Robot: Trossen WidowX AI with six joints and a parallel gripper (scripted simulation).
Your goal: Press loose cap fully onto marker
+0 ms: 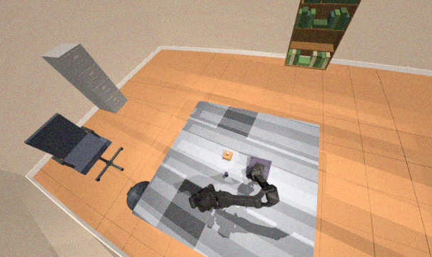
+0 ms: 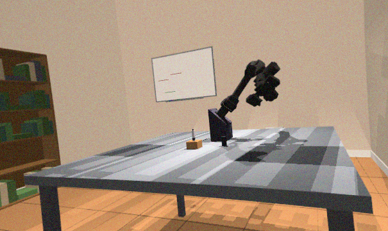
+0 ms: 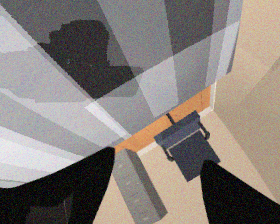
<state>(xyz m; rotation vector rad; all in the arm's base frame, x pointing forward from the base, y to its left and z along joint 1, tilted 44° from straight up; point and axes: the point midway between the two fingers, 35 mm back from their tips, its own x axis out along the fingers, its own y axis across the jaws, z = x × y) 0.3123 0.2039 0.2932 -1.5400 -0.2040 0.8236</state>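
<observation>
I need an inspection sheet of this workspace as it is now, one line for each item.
Surface: grey striped table, arm's shadow on it.
Job's things: marker upright in orange holder block, uncapped; cap standing on table near the arm base.
Clutter: nothing seen.
Grippers: gripper high above the table, jaws partly open, holding nothing.
Cables: nothing seen.
Surroundings: whiteboard, bookshelf, office chair, filing cabinet.
</observation>
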